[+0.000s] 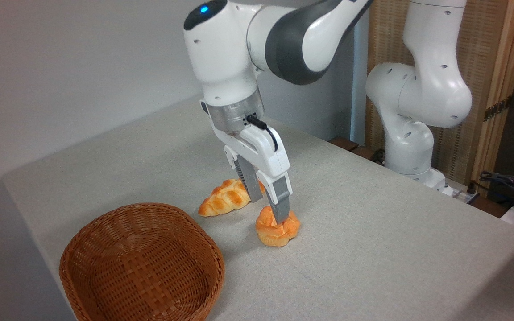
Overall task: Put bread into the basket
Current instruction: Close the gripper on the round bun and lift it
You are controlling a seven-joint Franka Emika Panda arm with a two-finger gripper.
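I'm looking at a table [373, 249] under pale grey cloth. The bread [278, 231] sits on it right beneath my gripper [269, 206]; the braided loaf [223, 199] lies just behind and left of the gripper, and the basket [141, 263] rests well to its lower left.

Bright, even indoor light, apparently from overhead. Soft, faint shadows on table [373, 249] under bun [279, 232] and beside basket [105, 249]. No glare. Focus sharp; slight grain.
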